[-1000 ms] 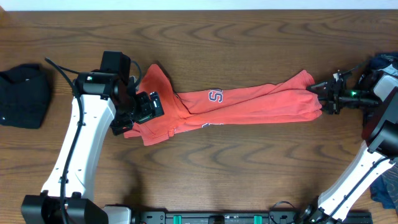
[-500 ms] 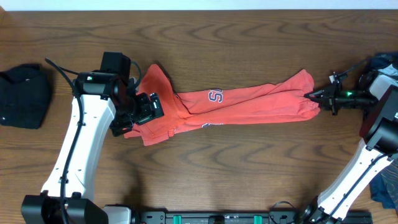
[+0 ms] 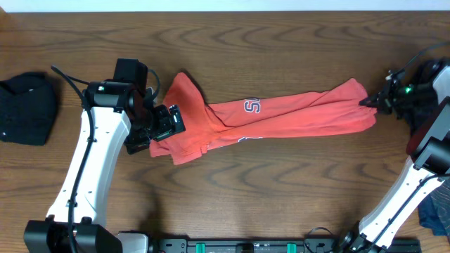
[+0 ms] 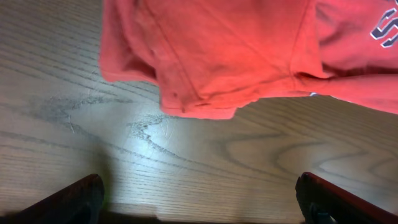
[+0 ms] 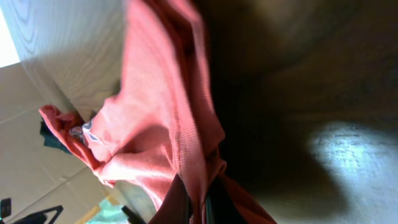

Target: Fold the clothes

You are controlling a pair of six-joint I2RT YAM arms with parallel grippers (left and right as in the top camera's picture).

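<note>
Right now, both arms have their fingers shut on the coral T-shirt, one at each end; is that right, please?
Only the right fingers are shut on the T-shirt, at its end. The left wrist view shows the left fingers wide open above the table, beside the shirt's other end, holding nothing.

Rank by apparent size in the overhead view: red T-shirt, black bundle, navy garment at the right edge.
1. red T-shirt
2. black bundle
3. navy garment, cropped by the frame edge, so its rank against the bundle is unsure.
</note>
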